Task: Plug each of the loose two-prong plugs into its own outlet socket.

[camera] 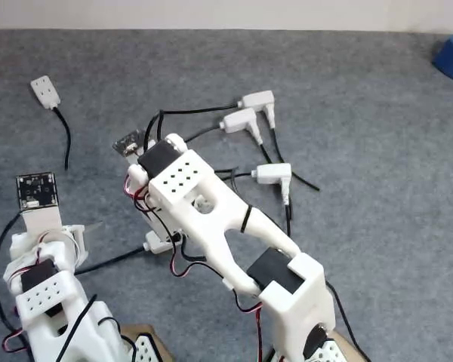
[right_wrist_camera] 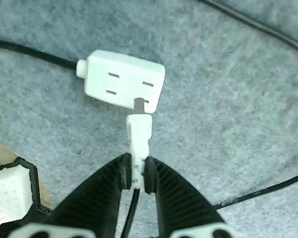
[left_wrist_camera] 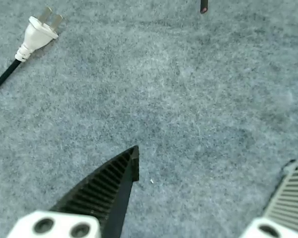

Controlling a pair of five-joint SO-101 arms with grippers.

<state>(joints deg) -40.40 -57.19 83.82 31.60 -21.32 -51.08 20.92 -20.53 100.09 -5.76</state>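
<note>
We count two white two-prong plugs not yet plugged in. The held plug (right_wrist_camera: 139, 131) is pinched tight in the right gripper (right_wrist_camera: 136, 173), with its long axis running straight out from the jaws and its prongs pointing at, and touching, a white four-slot socket block (right_wrist_camera: 121, 79). The loose plug (left_wrist_camera: 38, 30) lies on the grey carpet (left_wrist_camera: 188, 99) near the left gripper (left_wrist_camera: 213, 156), which is spread wide and empty. Its prongs point away from that gripper.

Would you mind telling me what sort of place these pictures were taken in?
Most likely a robotics test bench, not a home: a white left arm and right arm stand on a grey felt-like table, with a corded outlet socket and a loose plug laid out as practice pieces.
</note>
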